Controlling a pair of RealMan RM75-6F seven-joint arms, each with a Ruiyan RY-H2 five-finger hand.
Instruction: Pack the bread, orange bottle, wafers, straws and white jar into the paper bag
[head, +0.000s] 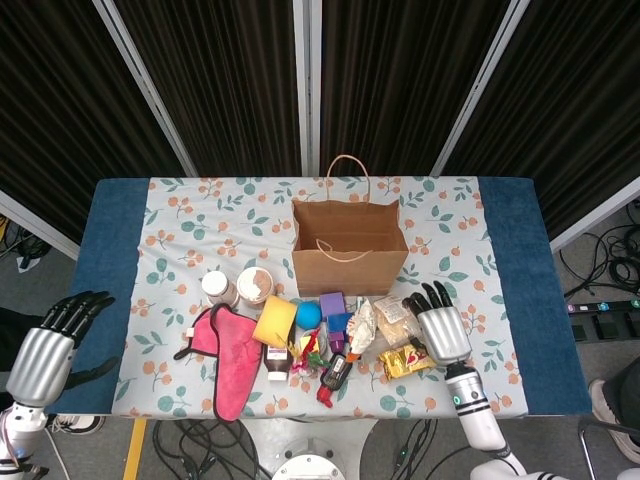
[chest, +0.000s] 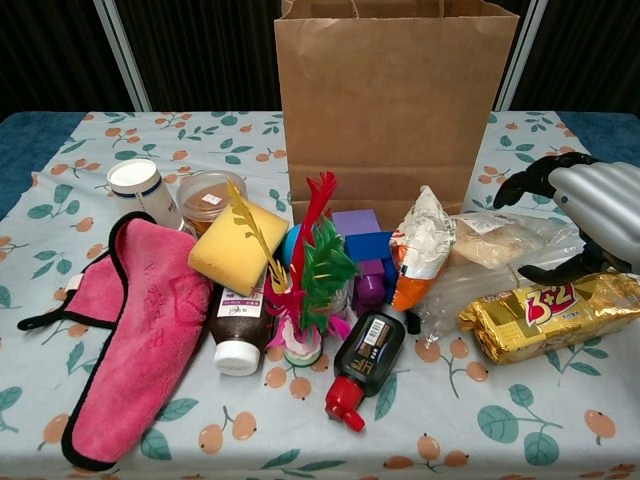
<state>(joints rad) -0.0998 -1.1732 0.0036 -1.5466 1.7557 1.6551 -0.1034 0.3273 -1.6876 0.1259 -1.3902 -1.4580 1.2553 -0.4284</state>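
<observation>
The brown paper bag (head: 350, 248) (chest: 395, 100) stands open at mid-table. In front of it lie the bread in clear wrap (head: 398, 311) (chest: 500, 240) and the gold wafer pack (head: 403, 360) (chest: 545, 318). A long clear packet (chest: 478, 283), maybe the straws, lies between them. A white and orange packet (chest: 420, 248) leans beside them. The white jar (head: 214, 287) (chest: 138, 187) stands at the left. My right hand (head: 440, 331) (chest: 592, 205) hovers with fingers spread over the right end of the wafers and bread, holding nothing. My left hand (head: 46, 348) hangs open off the table's left edge.
A pink cloth (head: 232, 362), a yellow sponge (chest: 238, 247), a brown-lidded jar (chest: 209, 195), a brown bottle with a white cap (chest: 238, 330), a black bottle with a red cap (chest: 362, 368), a feathered toy (chest: 312, 280) and purple and blue blocks (chest: 364, 250) crowd the front middle.
</observation>
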